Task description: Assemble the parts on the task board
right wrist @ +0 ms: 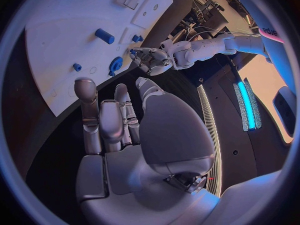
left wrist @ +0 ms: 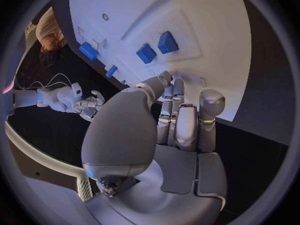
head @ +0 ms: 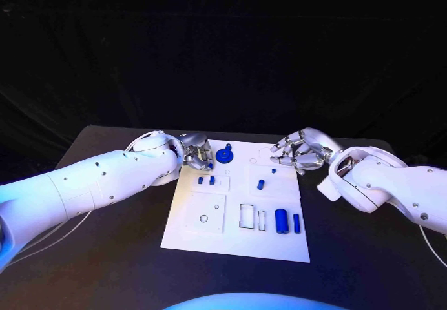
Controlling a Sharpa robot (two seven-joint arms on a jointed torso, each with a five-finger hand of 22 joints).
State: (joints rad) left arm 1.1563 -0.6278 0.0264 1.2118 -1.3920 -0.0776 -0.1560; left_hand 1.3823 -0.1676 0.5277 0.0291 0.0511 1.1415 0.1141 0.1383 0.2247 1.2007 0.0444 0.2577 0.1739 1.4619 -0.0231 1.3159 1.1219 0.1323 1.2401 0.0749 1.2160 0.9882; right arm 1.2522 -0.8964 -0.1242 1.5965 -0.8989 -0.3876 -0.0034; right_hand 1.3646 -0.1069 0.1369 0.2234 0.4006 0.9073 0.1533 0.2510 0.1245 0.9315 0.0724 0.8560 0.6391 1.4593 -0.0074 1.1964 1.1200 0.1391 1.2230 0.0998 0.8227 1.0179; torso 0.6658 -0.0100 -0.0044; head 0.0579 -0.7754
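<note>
Black table (head: 112, 258) carries the white plate, its surface running out toward 3, 6 and 9 o'clock; black curtain (head: 223, 58) hangs behind at 12 o'clock; cyan light strip (right wrist: 245, 105) glows in the room off the table, seen from the right wrist.

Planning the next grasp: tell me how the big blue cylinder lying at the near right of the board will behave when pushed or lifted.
The blue cylinder lies on its side on the task board, so a sideways push would probably roll it. It looks smooth and rigid, so it may slip in a loose grip. Being small, it is likely light. Neither the left hand nor the right hand touches it.
</note>
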